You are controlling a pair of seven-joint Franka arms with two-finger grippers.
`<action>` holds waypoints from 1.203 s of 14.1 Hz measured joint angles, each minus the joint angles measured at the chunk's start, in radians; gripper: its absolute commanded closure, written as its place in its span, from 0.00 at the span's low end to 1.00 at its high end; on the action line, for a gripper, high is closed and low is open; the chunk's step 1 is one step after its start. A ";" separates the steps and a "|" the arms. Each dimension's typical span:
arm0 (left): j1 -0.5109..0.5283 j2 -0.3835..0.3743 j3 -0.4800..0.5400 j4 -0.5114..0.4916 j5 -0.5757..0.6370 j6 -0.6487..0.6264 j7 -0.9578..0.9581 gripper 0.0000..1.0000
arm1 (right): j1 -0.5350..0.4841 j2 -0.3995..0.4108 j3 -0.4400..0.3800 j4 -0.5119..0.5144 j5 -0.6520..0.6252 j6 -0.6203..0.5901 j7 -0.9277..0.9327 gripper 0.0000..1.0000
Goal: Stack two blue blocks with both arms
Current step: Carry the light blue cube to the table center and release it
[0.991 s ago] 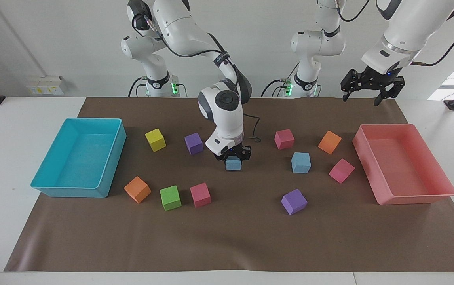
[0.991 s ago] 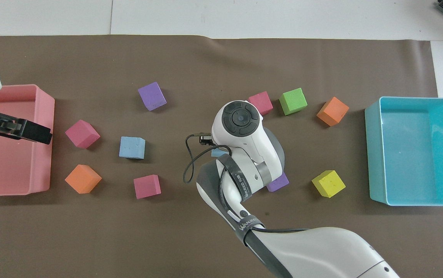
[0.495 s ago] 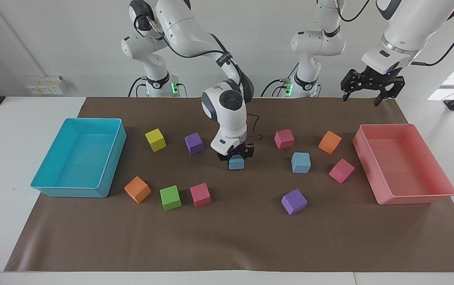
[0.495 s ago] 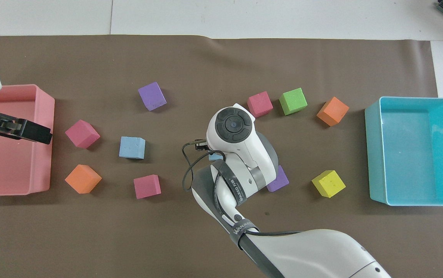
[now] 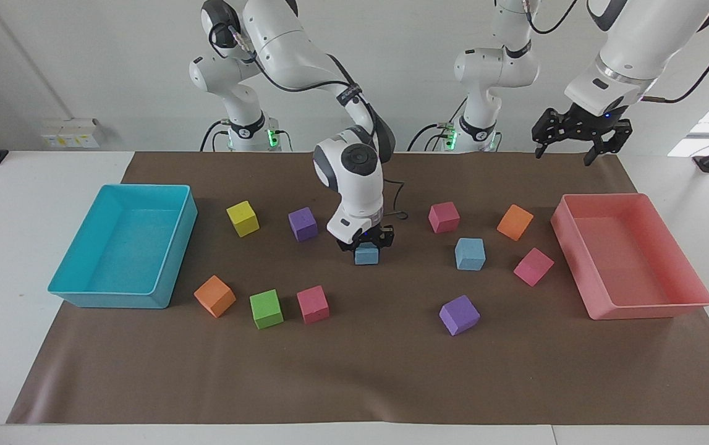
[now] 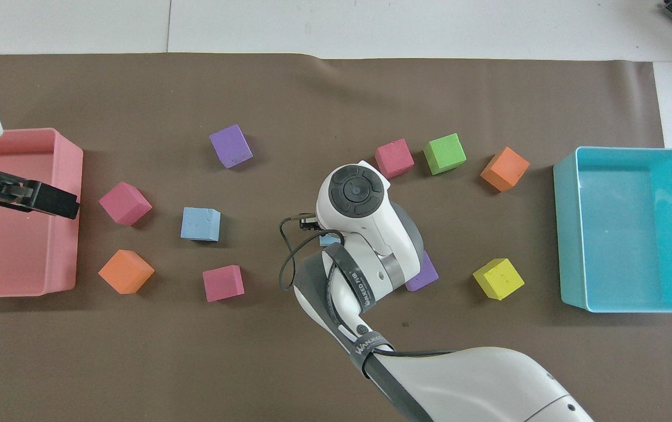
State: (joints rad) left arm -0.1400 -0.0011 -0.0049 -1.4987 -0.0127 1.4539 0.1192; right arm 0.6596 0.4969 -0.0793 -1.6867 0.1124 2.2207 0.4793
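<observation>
Two blue blocks on mat: one (image 5: 366,254) clamped in right gripper (image 5: 366,242), other (image 5: 470,253) free toward left arm's end. Left gripper (image 5: 577,141) waits w/ jaws spread, over pink tray (image 5: 583,290).

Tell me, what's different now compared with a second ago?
Little. The right arm's tool, closed on a blue block, drifted slightly toward the other blue block, then eased partway back, lowering it toward the mat. The left arm's tool stayed open above the pink tray; nothing else moved.

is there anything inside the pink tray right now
No. In the facing view the pink tray shows only its bare floor; the left gripper hangs above its rim.
</observation>
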 measured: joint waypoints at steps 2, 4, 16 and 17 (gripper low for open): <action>0.000 0.000 0.000 0.000 0.000 0.000 0.000 0.00 | 0.000 0.000 0.000 -0.002 0.000 0.000 0.003 1.00; 0.000 0.000 0.000 0.000 0.000 0.000 0.000 0.00 | 0.000 0.000 0.000 -0.006 0.000 0.000 0.003 1.00; 0.000 0.000 0.000 0.000 0.000 0.000 0.000 0.00 | -0.001 -0.053 -0.005 -0.010 0.000 0.011 0.004 0.00; 0.000 0.000 0.000 0.000 0.000 0.000 0.000 0.00 | -0.002 -0.067 -0.006 -0.010 0.000 0.010 0.005 0.00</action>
State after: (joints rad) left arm -0.1400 -0.0011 -0.0050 -1.4987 -0.0127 1.4539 0.1192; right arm 0.6575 0.4294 -0.0856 -1.6972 0.1119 2.2305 0.4838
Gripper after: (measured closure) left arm 0.000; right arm 0.000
